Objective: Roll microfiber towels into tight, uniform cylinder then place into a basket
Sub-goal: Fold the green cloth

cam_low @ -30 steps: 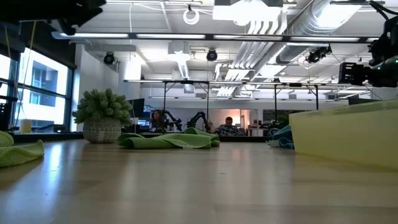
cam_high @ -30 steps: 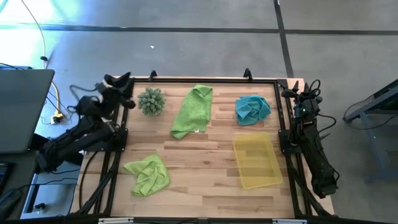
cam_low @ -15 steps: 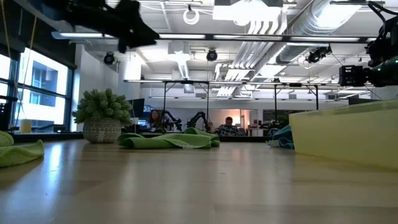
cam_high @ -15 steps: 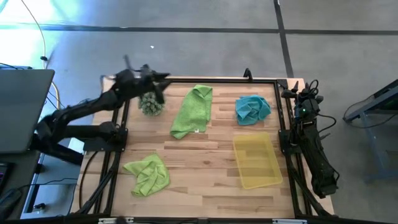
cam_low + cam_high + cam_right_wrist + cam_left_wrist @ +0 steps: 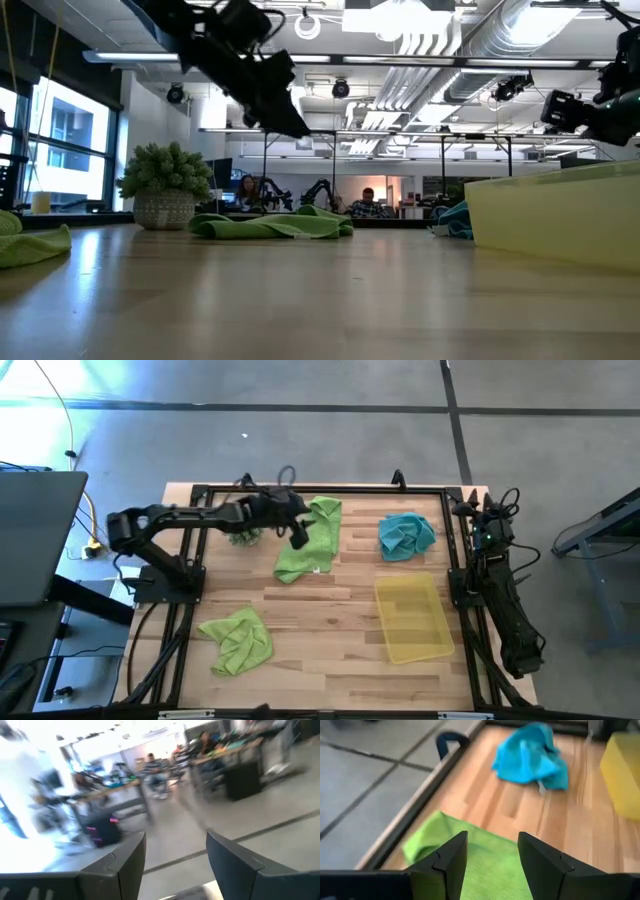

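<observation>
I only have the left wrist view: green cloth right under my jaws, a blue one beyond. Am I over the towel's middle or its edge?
Observer: The left gripper hangs over the long green towel, near its left edge toward the far end, jaws open.
Operator: Any other towel I can't see?
Observer: Yes, a second green towel lies crumpled near the table's front left corner.
Operator: Where is the basket?
Observer: The yellow basket sits just in front of the blue towel, and holds nothing.
Operator: And the other arm?
Observer: The right gripper waits at the table's right edge.
</observation>
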Available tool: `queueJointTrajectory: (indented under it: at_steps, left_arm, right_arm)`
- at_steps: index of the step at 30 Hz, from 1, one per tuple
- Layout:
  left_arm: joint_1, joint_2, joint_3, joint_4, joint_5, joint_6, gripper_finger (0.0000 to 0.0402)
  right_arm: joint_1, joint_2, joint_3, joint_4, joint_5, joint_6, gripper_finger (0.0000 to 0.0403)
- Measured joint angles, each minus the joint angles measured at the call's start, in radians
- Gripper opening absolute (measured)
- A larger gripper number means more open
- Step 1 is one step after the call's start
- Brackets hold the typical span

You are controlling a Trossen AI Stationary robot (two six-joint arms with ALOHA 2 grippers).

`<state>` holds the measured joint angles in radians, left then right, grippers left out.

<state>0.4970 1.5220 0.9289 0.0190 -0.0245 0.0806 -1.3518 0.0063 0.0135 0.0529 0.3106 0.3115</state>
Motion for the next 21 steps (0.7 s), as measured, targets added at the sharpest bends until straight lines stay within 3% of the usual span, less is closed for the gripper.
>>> queueJointTrajectory:
  at_steps: [4,11,16,21]
  left_arm:
    - [-0.045,0.106,0.029,0.0,-0.013,-0.029,0.0163]
    - [-0.089,0.28,0.045,0.01,-0.034,-0.121,0.0163]
    - [-0.105,0.364,0.044,0.003,-0.086,-0.182,0.0163]
    - [-0.14,0.411,0.048,0.015,-0.106,-0.183,0.0163]
  right_arm:
    - [0.0,0.0,0.0,0.002,-0.081,0.161,0.0199]
    - [0.0,0.0,0.0,0.026,-0.088,0.315,0.0199]
    - [0.0,0.0,0.0,0.033,-0.093,0.369,0.0199]
    - [0.0,0.0,0.0,0.077,-0.177,0.368,0.0199]
